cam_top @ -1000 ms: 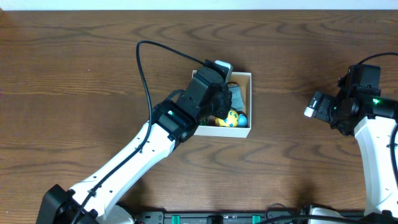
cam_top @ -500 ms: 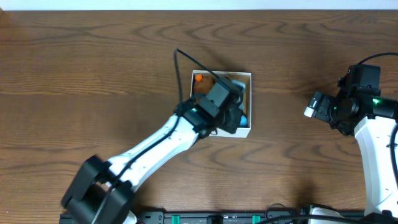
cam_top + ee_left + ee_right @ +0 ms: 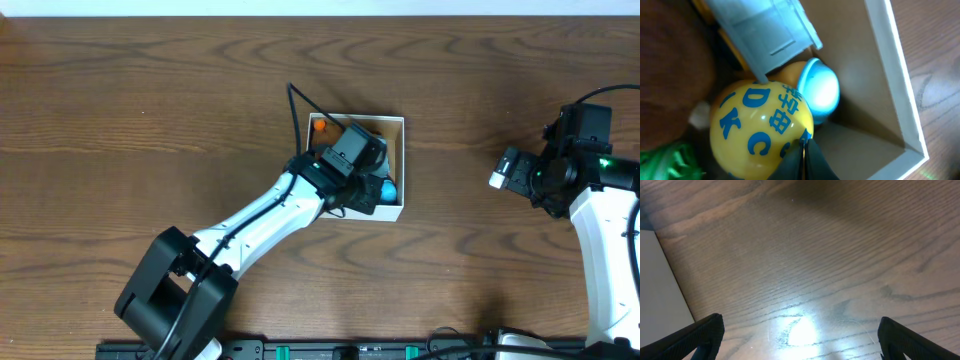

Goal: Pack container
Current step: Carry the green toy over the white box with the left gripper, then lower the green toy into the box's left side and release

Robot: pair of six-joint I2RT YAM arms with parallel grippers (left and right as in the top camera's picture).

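Observation:
The container (image 3: 402, 150) is a shallow square box with white walls and a tan inside, at the table's middle. My left gripper (image 3: 362, 178) is down inside it. In the left wrist view its jaws (image 3: 804, 146) are pressed together with nothing between them, their tips against a yellow ball with blue letters (image 3: 760, 127). Next to the ball lie a light blue ball (image 3: 820, 92) and a pale blue-grey block (image 3: 765, 30), near the box's white wall (image 3: 895, 75). An orange toy (image 3: 322, 127) shows in the box's far left corner. My right gripper (image 3: 505, 170) is open and empty over bare table (image 3: 800, 330).
In the left wrist view a brown soft thing (image 3: 670, 75) and something green (image 3: 665, 160) also lie in the box. A white edge (image 3: 660, 280) shows at the left of the right wrist view. The dark wooden table (image 3: 150, 120) surrounds the box.
My left gripper moved from the box's far left corner toward its near right part, uncovering the orange toy. The right arm has not moved.

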